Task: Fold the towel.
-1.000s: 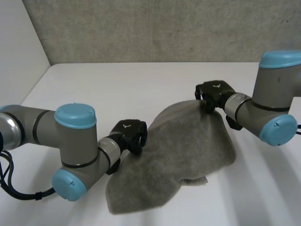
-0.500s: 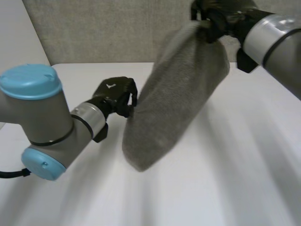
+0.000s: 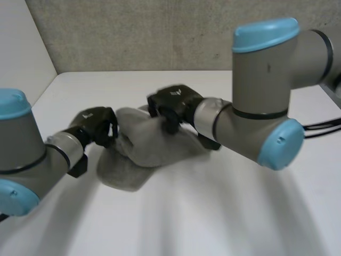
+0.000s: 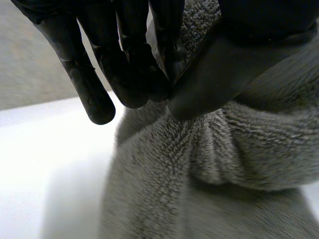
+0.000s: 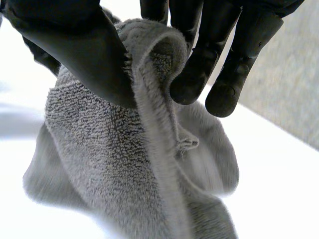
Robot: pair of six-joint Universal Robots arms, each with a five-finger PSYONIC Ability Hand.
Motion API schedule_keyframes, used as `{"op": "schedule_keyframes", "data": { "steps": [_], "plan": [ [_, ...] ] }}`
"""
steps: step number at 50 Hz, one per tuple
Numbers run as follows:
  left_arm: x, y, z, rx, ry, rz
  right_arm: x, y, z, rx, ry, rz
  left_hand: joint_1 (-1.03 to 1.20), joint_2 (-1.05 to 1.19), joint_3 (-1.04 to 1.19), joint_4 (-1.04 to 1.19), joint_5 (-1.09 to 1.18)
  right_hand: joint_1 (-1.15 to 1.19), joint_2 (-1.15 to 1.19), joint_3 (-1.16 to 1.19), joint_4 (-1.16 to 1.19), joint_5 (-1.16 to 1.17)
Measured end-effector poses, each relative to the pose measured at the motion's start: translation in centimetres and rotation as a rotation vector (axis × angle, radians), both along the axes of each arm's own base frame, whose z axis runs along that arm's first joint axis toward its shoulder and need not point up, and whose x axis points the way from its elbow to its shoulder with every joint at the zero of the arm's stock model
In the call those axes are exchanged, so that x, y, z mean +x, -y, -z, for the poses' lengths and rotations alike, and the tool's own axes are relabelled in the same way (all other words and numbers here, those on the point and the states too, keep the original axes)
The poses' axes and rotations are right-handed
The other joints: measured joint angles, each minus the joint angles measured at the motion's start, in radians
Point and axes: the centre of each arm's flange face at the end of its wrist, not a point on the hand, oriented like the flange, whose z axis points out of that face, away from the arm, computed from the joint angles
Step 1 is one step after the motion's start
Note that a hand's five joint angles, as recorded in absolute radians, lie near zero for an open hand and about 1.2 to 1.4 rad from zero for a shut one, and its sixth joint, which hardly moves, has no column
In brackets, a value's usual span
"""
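- Presently, in the head view, the towel [image 3: 141,152] hangs bunched from both hands above the white table [image 3: 224,213]. The left hand [image 3: 98,124] is at the towel's left edge. The right hand [image 3: 173,105] is on the towel's raised far edge.
- Judged step: laying the cloth out flat for the first fold. Recommended practice is to draw the two held points apart until the edge between them runs straight, then lower that edge onto the table away from the bunched cloth.
- In the left wrist view, the left hand [image 4: 129,59] has its fingers [image 4: 164,55] pressed against the thumb [image 4: 209,79], pinching a gathered ridge of towel [image 4: 199,174]. The cloth puckers just below the pinch. This grip probably takes several layers, so tension should be applied gradually.
- In the right wrist view, the right hand [image 5: 84,55] pinches the towel [image 5: 99,149] at its rolled hem [image 5: 159,59] between thumb and fingers [image 5: 199,64]. The rest of the towel hangs beneath. A hem grip is the better reference for aligning edges, in my judgement.
- Surface: the table around the towel is smooth, white and bare, so the towel should slide easily.
- Room: a grey textured wall [image 3: 160,32] stands beyond the towel, behind the table's far edge.
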Motion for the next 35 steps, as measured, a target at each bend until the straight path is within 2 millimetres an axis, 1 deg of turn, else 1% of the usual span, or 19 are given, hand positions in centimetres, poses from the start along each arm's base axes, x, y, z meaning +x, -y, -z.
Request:
{"op": "schedule_keyframes", "data": {
  "steps": [2, 4, 6, 10, 15, 17, 18, 20, 21, 24, 25, 28, 30, 31, 32, 33, 34, 35],
  "plan": [
    [-0.7, -1.0, 0.3, 0.012, 0.003, 0.033, -1.2, -0.1, 0.6, 0.012, -0.046, 0.008, 0.0, 0.0, 0.0, 0.0, 0.0, 0.0, 0.0, 0.0, 0.0, 0.0],
    [-1.4, -1.7, 0.5, 0.019, 0.003, 0.06, -2.1, 0.0, 0.8, 0.011, -0.065, 0.02, 0.0, 0.0, 0.0, 0.0, 0.0, 0.0, 0.0, 0.0, 0.0, 0.0],
    [-2.2, -2.6, 0.5, 0.02, 0.002, 0.093, -3.2, 0.5, 0.8, -0.001, -0.074, 0.043, 0.0, 0.0, 0.0, 0.0, 0.0, 0.0, 0.0, 0.0, 0.0, 0.0],
    [-3.4, -3.8, 0.2, 0.009, -0.003, 0.141, -4.6, 1.4, 0.5, -0.027, -0.069, 0.085, 0.0, 0.0, 0.0, 0.0, 0.0, 0.0, 0.0, 0.0, 0.0, 0.0],
    [-6.0, -5.5, -1.2, -0.035, -0.035, 0.224, -6.7, 3.7, -0.2, -0.061, -0.056, 0.168, 0.0, 0.0, 0.0, 0.0, 0.0, 0.004, 0.0, 0.0, 0.0, 0.0],
    [-7.5, -6.4, -2.0, -0.057, -0.062, 0.266, -7.8, 5.0, -0.4, -0.071, -0.054, 0.214, 0.0, 0.0, 0.0, 0.0, 0.0, 0.004, 0.0, 0.0, 0.0, 0.0],
    [-7.9, -6.6, -2.2, -0.061, -0.07, 0.277, -8.1, 5.3, -0.5, -0.072, -0.054, 0.224, 0.0, 0.0, 0.0, 0.0, 0.0, 0.004, 0.0, 0.0, 0.0, 0.0],
    [-9.4, -7.4, -2.6, -0.069, -0.096, 0.317, -9.1, 6.5, -0.4, -0.079, -0.062, 0.271, 0.0, 0.0, 0.0, 0.0, 0.0, 0.004, 0.0, 0.0, 0.0, 0.0],
    [-9.7, -7.6, -2.6, -0.07, -0.101, 0.326, -9.4, 6.8, -0.3, -0.081, -0.066, 0.283, 0.0, 0.0, 0.002, 0.0, 0.0, 0.004, 0.0, 0.0, 0.0, 0.0],
    [-11.8, -8.7, -2.4, -0.065, -0.126, 0.381, -10.6, 8.3, 0.2, -0.091, -0.095, 0.344, 0.0, 0.0, 0.003, 0.0, 0.0, 0.004, 0.0, 0.0, 0.0, 0.0],
    [-12.2, -8.9, -2.3, -0.063, -0.128, 0.391, -10.8, 8.5, 0.4, -0.094, -0.104, 0.354, 0.0, 0.0, 0.003, 0.0, 0.0, 0.004, 0.0, 0.0, 0.0, 0.0],
    [-14.2, -10.3, -1.3, -0.044, -0.131, 0.447, -11.8, 9.7, 1.8, -0.11, -0.175, 0.404, 0.0, 0.0, 0.003, 0.0, 0.0, 0.004, 0.0, 0.0, 0.0, 0.0],
    [-15.0, -11.1, -0.6, -0.032, -0.128, 0.475, -12.2, 10.1, 2.7, -0.117, -0.218, 0.425, 0.0, 0.0, 0.003, 0.0, 0.0, 0.004, 0.0, 0.0, 0.0, 0.0],
    [-15.5, -11.6, -0.2, -0.026, -0.125, 0.491, -12.4, 10.3, 3.2, -0.121, -0.242, 0.437, 0.0, 0.0, 0.003, 0.0, 0.0, -0.031, -0.031, -0.038, -0.039, -0.034],
    [-15.9, -12.1, 0.1, -0.021, -0.123, 0.507, -12.6, 10.5, 3.7, -0.125, -0.264, 0.449, -0.011, -0.004, -0.001, -0.003, -0.003, -0.149, -0.167, -0.159, -0.16, -0.15],
    [-16.1, -12.3, 0.3, -0.018, -0.121, 0.513, -12.7, 10.5, 3.8, -0.127, -0.272, 0.454, -0.056, -0.067, -0.044, -0.048, -0.046, -0.222, -0.243, -0.231, -0.232, -0.224],
    [-16.4, -12.8, 0.6, -0.013, -0.118, 0.528, -12.8, 10.7, 4.2, -0.133, -0.29, 0.467, -0.194, -0.214, -0.21, -0.19, -0.184, -0.363, -0.386, -0.368, -0.368, -0.366],
    [-16.6, -13.2, 0.7, -0.009, -0.117, 0.539, -12.9, 10.8, 4.5, -0.139, -0.301, 0.478, -0.395, -0.424, -0.414, -0.398, -0.395, -0.565, -0.592, -0.586, -0.584, -0.575]
  ]
}}
